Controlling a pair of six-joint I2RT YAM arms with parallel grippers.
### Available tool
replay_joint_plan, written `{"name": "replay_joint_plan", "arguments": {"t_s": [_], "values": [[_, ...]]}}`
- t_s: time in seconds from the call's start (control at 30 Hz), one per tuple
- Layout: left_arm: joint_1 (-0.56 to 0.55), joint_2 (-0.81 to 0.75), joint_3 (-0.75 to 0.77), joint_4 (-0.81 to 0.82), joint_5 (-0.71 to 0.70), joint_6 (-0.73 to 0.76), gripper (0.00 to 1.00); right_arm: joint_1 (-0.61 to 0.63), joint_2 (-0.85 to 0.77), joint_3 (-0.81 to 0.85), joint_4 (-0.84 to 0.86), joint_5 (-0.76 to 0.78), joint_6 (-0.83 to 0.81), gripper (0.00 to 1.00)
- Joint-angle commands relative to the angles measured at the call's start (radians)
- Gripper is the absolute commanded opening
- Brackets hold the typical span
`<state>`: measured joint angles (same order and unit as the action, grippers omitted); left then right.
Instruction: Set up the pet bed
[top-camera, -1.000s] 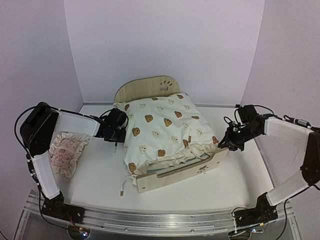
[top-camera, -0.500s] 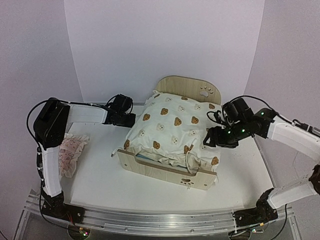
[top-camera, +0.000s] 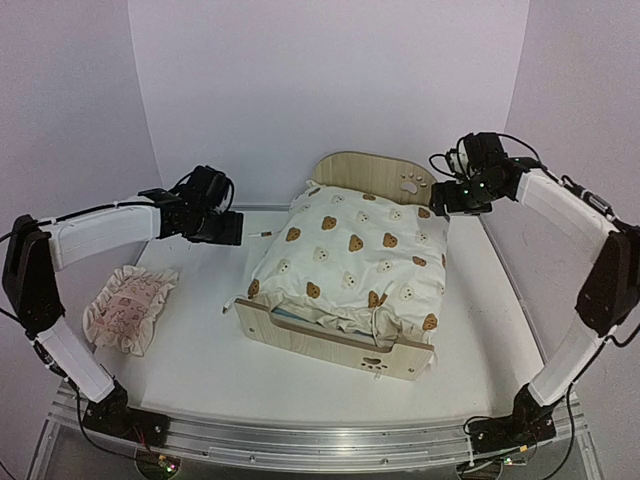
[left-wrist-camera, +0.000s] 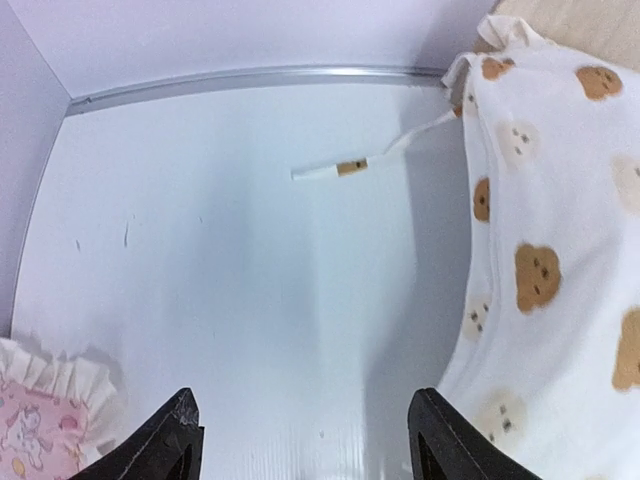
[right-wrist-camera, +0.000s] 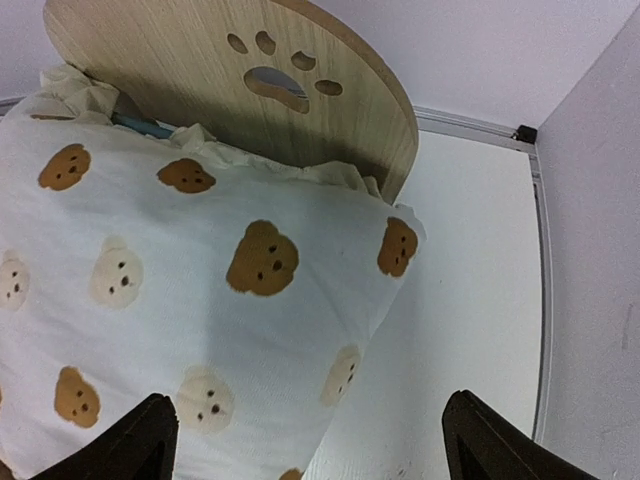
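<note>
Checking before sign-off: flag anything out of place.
The pillow lies on the table left of the pet bed, not in it. The bed sits skewed to the table's edge, and a quilt tie trails out leftward.

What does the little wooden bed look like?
The bed is light plywood and stands flat on the white table, turned a bit slantwise. Its rounded headboard at the far end has a paw-print hole, and the low footboard near the front has a small one too. A cream quilt with bear faces is heaped over it and hides most of the inside. A bit of blue peeks out underneath.
</note>
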<state>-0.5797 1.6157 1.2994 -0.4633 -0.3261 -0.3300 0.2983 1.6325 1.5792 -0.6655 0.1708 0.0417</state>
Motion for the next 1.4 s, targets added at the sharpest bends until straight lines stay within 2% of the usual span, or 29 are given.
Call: {"name": "replay_joint_plan", "arguments": {"t_s": [0.0,0.23,0.5,0.7,0.77,0.93,1.17,1.37], "values": [[-0.145,-0.088,-0.045,-0.233,-0.038,-0.119,0.69,-0.044,0.155,0.157,0.086,-0.139,-0.196,0.94],[-0.351,-0.204,-0.093,-0.335,0.046,-0.239,0.58,-0.091,0.347,0.345,0.149,-0.163,-0.309,0.95],[-0.486,-0.215,-0.155,-0.206,0.321,-0.240,0.55,-0.159,0.515,0.455,0.283,-0.313,-0.316,0.96],[-0.496,-0.125,-0.173,-0.116,0.280,-0.245,0.51,-0.171,0.642,0.575,0.285,-0.446,-0.320,0.93],[-0.496,-0.071,-0.177,-0.090,0.230,-0.246,0.51,-0.177,0.648,0.567,0.286,-0.504,-0.316,0.87],[-0.487,0.031,-0.155,-0.096,0.089,-0.255,0.49,-0.185,0.632,0.537,0.286,-0.571,-0.323,0.65],[-0.426,0.004,-0.187,-0.084,0.056,-0.226,0.49,-0.213,0.539,0.421,0.286,-0.608,-0.319,0.41],[-0.270,-0.044,-0.282,-0.014,0.101,-0.155,0.49,-0.220,0.407,0.229,0.288,-0.587,-0.303,0.14]]}}
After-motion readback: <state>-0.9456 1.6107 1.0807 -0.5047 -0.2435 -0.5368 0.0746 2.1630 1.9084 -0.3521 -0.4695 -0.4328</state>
